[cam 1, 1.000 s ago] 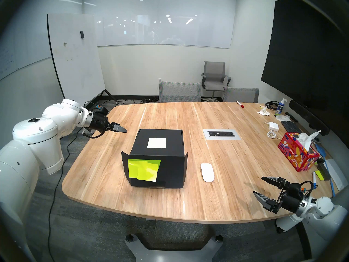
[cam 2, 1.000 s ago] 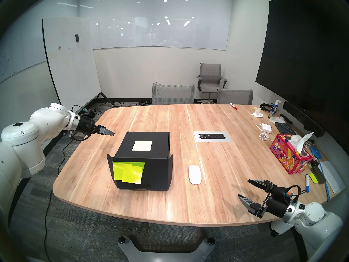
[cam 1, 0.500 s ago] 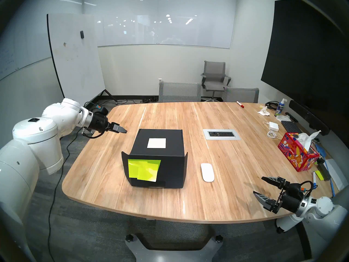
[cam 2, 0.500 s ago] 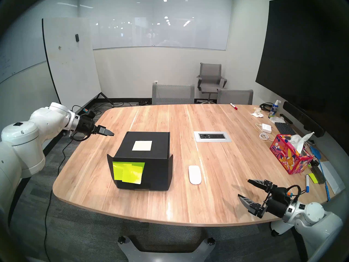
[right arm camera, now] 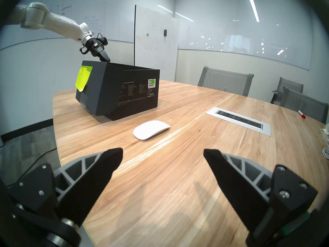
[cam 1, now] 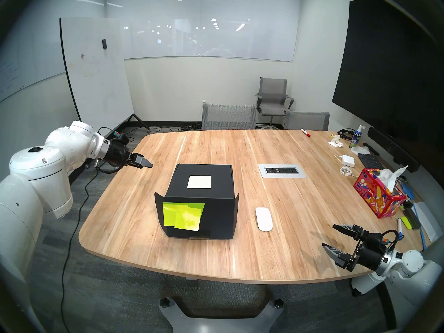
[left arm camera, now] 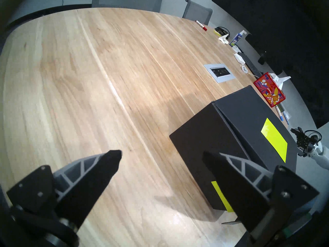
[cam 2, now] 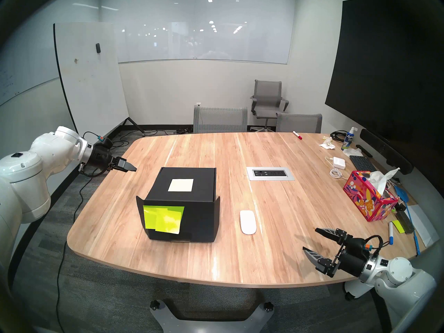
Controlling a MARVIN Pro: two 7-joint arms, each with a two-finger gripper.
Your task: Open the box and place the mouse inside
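Observation:
The black box (cam 1: 199, 200) stands shut at the table's middle, with a white label (cam 1: 199, 181) on its lid. Yellow-green sticky notes (cam 1: 183, 216) cover its front flap. The white mouse (cam 1: 263, 219) lies flat on the table just right of the box. My left gripper (cam 1: 150, 165) hovers open and empty above the table, left of and behind the box. In the left wrist view the box (left arm camera: 222, 134) sits beyond the left gripper (left arm camera: 162, 154), toward the right. My right gripper (cam 1: 329, 236) is open and empty near the front right edge. The mouse (right arm camera: 151, 129) lies ahead of it.
A grey power outlet panel (cam 1: 282, 170) is set into the table right of the box. Along the right edge stand a red floral tissue box (cam 1: 379, 193), a white power adapter (cam 1: 348, 160), a keyboard (cam 1: 370, 160) and markers. Chairs (cam 1: 228, 116) line the far edge.
My left arm has drawn back to the left, a little farther from the box. The right arm, the box and the mouse have not moved.

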